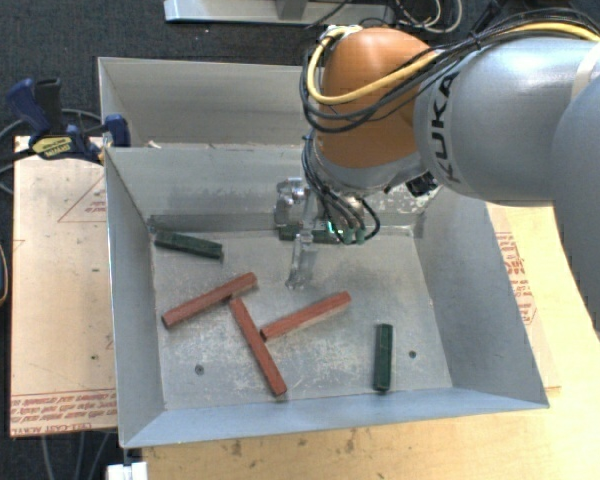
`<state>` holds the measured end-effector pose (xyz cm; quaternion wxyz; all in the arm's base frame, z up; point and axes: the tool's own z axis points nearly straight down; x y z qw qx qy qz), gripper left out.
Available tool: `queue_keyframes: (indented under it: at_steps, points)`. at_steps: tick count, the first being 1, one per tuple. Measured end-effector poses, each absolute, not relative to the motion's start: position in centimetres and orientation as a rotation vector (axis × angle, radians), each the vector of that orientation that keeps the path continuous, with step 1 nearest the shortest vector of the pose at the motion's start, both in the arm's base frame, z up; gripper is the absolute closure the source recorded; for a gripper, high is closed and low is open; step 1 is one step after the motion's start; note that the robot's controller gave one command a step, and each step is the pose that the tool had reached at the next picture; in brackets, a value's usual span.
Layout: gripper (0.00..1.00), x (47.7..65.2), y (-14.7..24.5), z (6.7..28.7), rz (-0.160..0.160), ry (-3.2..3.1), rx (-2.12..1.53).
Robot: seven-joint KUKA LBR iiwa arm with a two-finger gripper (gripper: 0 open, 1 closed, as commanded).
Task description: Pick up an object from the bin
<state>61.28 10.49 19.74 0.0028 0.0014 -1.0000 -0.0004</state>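
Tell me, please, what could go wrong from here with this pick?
The gripper is at the green bar near the bin's back wall, but it might still grab nothing. The left and right red bars both seem to touch the middle red bar, so lifting one could shift the others.

The grey arm (525, 98) is reaching in from about two o'clock, with its thick last link lying close to level. The orange cover (365, 128) is capping the wrist at its end, and yellow and black cables (380, 80) are looping over the dome. Under the cover the gripper (300, 266) is hanging down, its tip pointing toward six o'clock.
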Motion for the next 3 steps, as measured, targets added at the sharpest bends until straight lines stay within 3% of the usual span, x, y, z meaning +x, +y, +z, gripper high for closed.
queue_keyframes:
  at_steps: [1,2,3]
  points:
    - [0.00,55.7,6.7,6.5,0.000,-3.133,0.086]
    - [1.00,56.1,6.8,7.1,-0.002,-3.143,0.088]
    - [1.00,60.9,10.5,21.4,-0.001,-3.038,0.836]
